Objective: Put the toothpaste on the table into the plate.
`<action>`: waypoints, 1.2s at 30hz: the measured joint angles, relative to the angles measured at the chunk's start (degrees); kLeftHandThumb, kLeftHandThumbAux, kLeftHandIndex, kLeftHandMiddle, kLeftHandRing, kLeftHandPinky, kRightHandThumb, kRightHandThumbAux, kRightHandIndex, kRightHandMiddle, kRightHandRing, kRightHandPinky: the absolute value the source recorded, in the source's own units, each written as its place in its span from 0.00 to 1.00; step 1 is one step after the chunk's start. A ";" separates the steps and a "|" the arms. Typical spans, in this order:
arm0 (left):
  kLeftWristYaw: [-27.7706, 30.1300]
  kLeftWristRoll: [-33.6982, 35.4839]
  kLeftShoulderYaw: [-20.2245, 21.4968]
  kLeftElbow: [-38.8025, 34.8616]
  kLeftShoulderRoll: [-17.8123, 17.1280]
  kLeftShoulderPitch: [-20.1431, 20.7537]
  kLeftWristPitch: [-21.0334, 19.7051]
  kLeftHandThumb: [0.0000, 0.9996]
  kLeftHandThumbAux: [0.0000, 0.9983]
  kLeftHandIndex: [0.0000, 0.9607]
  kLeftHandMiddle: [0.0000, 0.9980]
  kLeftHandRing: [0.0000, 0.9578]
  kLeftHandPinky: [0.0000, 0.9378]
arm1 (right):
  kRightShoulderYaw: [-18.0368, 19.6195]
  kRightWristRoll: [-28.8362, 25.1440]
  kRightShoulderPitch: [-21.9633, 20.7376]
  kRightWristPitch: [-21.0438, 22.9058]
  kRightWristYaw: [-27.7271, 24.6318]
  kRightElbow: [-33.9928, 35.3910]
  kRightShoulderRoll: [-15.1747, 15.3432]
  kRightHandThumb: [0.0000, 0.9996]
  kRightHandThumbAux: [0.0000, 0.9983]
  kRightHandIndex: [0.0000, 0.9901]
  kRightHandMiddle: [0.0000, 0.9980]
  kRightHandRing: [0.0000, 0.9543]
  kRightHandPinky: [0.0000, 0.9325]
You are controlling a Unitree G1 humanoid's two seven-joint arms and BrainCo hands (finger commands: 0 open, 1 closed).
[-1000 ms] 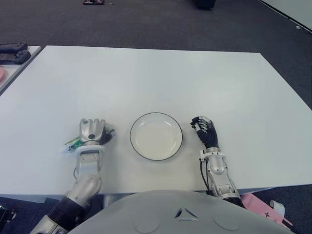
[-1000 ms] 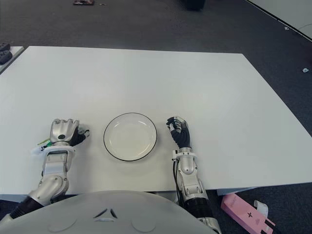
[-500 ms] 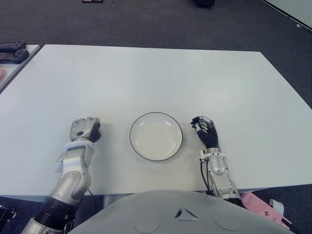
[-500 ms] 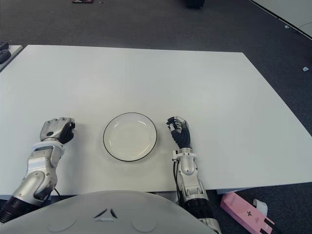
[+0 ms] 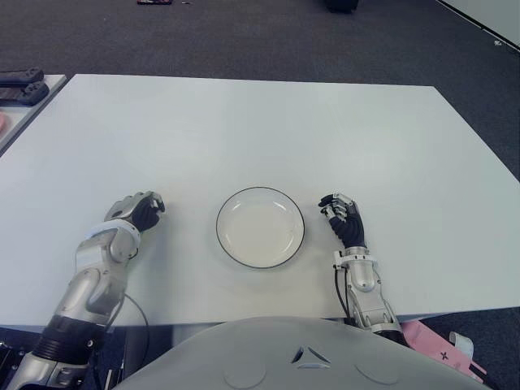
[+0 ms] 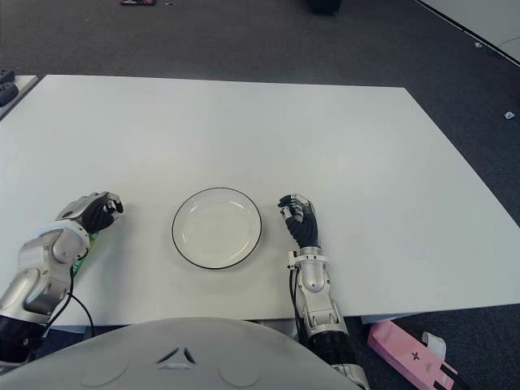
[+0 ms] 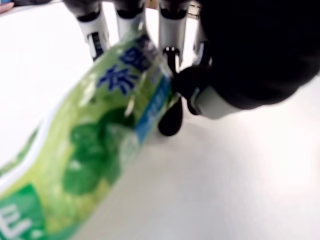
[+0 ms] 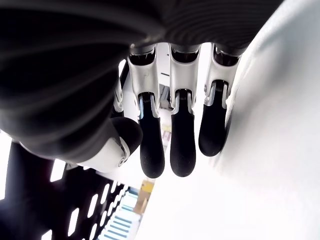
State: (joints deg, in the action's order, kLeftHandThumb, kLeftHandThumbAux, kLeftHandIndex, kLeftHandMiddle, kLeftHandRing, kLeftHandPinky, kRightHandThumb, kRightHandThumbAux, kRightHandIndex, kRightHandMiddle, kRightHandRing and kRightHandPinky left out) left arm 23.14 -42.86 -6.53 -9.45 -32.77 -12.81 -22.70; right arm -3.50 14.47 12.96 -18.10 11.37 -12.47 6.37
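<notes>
The toothpaste (image 7: pixel 100 135) is a green and white tube, and my left hand (image 7: pixel 167 95) is shut on it. In the eye views that hand (image 5: pixel 138 213) shows left of the plate, a hand's width from its rim. Only a green sliver of the toothpaste (image 6: pixel 84 244) peeks out beside the wrist. Near the front middle of the table (image 5: pixel 244 130) sits the white plate (image 5: pixel 260 229) with a thin black rim, and nothing lies in it. My right hand (image 5: pixel 341 216) shows just right of the plate with its fingers curled on nothing.
A second table edge (image 5: pixel 32 106) at the far left carries dark objects (image 5: pixel 20 85). On the floor at the lower right lies a pink box (image 6: pixel 410 353). The white table reaches wide behind the plate; its front edge is close to my forearms.
My left forearm has swung out to the left and the hand has rolled over with the toothpaste in it. The tube end that showed beside the hand is now mostly hidden. The right hand has not moved.
</notes>
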 measured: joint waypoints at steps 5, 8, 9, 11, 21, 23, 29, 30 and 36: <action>1.96 4.30 1.31 1.04 -1.00 0.90 0.43 0.70 0.71 0.46 0.76 0.80 0.82 | 0.00 0.03 -0.07 -0.07 0.00 -0.20 0.23 0.70 0.74 0.43 0.51 0.54 0.52; 2.28 6.40 1.61 1.59 -1.60 1.20 0.52 0.70 0.71 0.46 0.76 0.80 0.82 | 0.00 0.06 -0.14 -0.15 0.00 -0.42 0.41 0.70 0.74 0.43 0.51 0.54 0.51; 2.28 6.99 1.70 1.77 -1.70 1.32 0.52 0.70 0.71 0.46 0.76 0.80 0.82 | 0.00 0.08 -0.16 -0.15 0.00 -0.52 0.47 0.70 0.74 0.43 0.51 0.54 0.51; 2.28 8.17 1.88 2.38 -1.89 1.58 0.74 0.71 0.71 0.46 0.77 0.80 0.83 | 0.00 0.16 -0.19 -0.15 0.01 -0.78 0.62 0.70 0.74 0.43 0.51 0.53 0.51; -2.62 12.52 5.47 3.63 -1.04 -1.62 7.63 0.71 0.71 0.46 0.80 0.82 0.84 | -0.01 1.29 -0.57 -0.19 0.38 -1.90 1.06 0.70 0.74 0.43 0.51 0.53 0.51; -5.07 12.76 6.09 2.01 -0.04 -3.99 8.73 0.71 0.71 0.46 0.80 0.82 0.84 | 0.01 1.28 -0.55 -0.21 0.46 -1.95 1.07 0.70 0.74 0.43 0.51 0.53 0.51; -15.40 10.97 6.45 -2.09 3.21 -9.85 13.46 0.71 0.72 0.46 0.82 0.84 0.85 | 0.13 1.20 -0.63 -0.47 0.83 -2.00 1.11 0.70 0.74 0.43 0.51 0.53 0.54; -17.68 10.33 6.37 -2.58 3.91 -10.85 14.30 0.71 0.72 0.46 0.82 0.84 0.85 | 0.13 1.20 -0.61 -0.58 0.85 -2.00 1.13 0.70 0.74 0.43 0.51 0.53 0.54; -28.32 7.41 6.91 -7.08 9.20 -15.19 17.21 0.69 0.72 0.45 0.79 0.80 0.79 | 0.11 1.25 -0.62 -0.72 1.11 -2.20 1.23 0.70 0.74 0.43 0.51 0.54 0.53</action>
State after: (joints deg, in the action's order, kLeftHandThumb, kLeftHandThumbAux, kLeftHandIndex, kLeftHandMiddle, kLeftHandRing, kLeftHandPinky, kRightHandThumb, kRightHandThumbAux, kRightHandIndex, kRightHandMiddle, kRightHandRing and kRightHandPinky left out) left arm -5.18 -35.45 0.39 -16.53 -23.57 -27.99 -5.49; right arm -3.39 15.73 12.34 -18.82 12.48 -14.68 7.60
